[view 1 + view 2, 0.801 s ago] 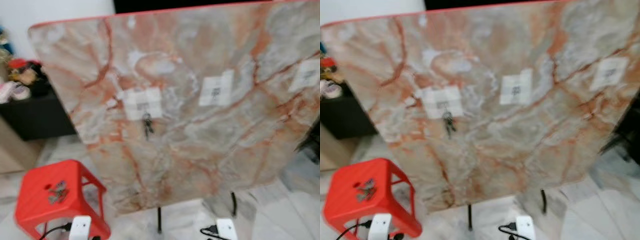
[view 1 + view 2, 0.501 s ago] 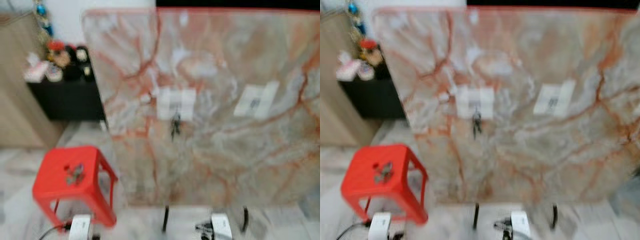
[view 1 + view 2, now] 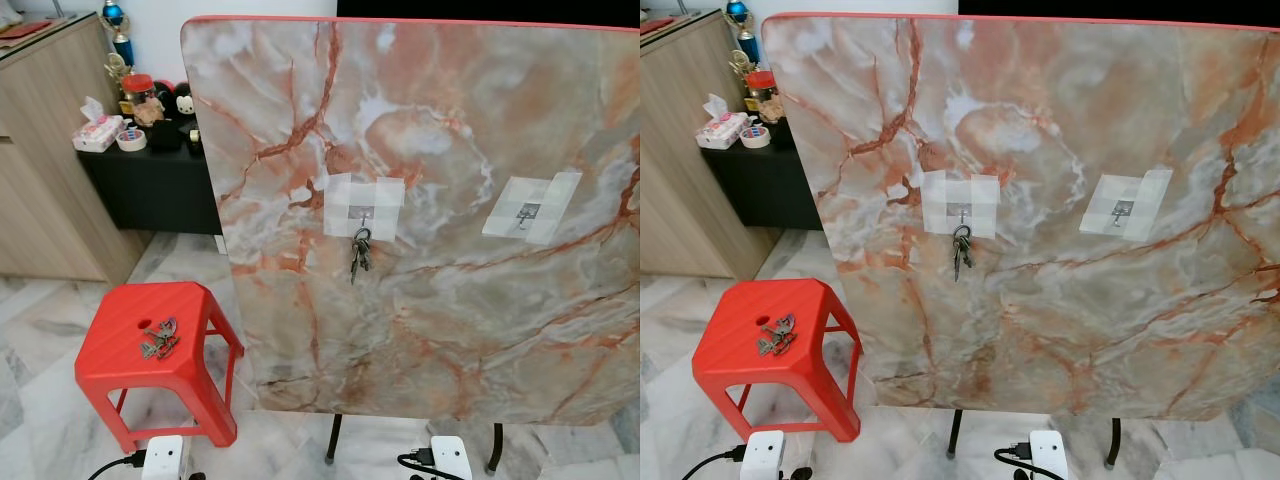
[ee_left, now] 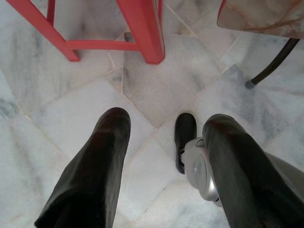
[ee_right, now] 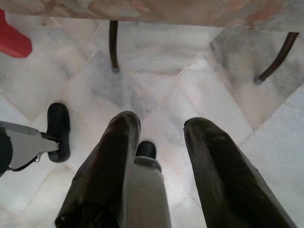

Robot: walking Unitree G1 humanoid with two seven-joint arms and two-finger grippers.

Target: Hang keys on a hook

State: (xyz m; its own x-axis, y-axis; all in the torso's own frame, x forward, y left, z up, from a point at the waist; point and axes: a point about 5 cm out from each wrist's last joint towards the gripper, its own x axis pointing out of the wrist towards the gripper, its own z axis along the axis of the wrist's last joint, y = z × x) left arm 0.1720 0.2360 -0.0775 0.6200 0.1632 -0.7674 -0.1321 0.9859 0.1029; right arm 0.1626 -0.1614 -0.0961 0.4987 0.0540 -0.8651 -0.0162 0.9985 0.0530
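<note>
Left claw (image 4: 161, 137): hangs low over the marble floor (image 4: 156, 80), 2 black fingers (image 4: 102, 156) spread apart, grasping nothing. Bare tile lies between and ahead of them; the red stool's legs (image 4: 142, 33) stand just beyond, and 1 black panel leg (image 4: 270, 64) is off to one side.

Right claw (image 5: 164, 137): also low over the floor, fingers (image 5: 118, 147) released and apart, empty. 2 thin black legs (image 5: 113, 45) of the panel stand ahead of it, with open tile between them.

Marble-pattern panel (image 3: 450, 330): upright, red-edged along its top, lower edge raised off the floor on the black legs. It carries 3 taped hook patches, 2 of them in view.

Left hook (image 3: 360, 213): holds 1 bunch of keys (image 3: 359, 250), hanging against the panel face just below the patch.

Right hook (image 3: 527, 212): bare, well apart from the first.

Red stool (image 3: 150, 345): stands on the floor at the panel's left edge, near but apart from it. A second bunch of keys (image 3: 159, 337) lies on its seat, near the middle.

White devices (image 3: 163, 458): 2 with black cables, on the robot's own arms at the near edge of the head views, 1 before the stool, 1 (image 3: 450, 458) before the panel.

Black low cabinet (image 3: 150, 180): behind the stool, small items on top, beside a wooden counter (image 3: 45, 170). Open floor lies between stool and cabinet.
</note>
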